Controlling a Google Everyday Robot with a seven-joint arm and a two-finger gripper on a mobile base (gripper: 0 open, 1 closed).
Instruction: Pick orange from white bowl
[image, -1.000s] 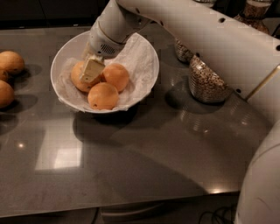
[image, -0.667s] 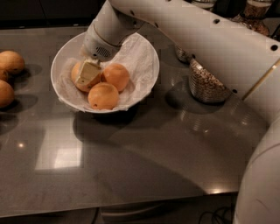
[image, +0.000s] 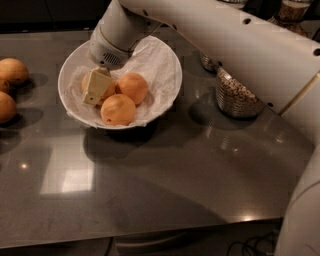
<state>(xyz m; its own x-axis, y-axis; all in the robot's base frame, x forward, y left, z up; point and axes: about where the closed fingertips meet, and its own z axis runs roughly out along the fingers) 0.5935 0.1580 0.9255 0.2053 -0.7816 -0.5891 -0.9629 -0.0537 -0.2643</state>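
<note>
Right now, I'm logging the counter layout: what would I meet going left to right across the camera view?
Loose oranges at the left edge → white bowl, with the gripper low in its left half → cereal jar.

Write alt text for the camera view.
The robot's gripper reaches down into the white bowl, partly covering the leftmost of three oranges lying on crumpled paper. The bowl sits on a dark table, with more loose oranges at the picture's left edge and a cereal jar to the right.
</note>
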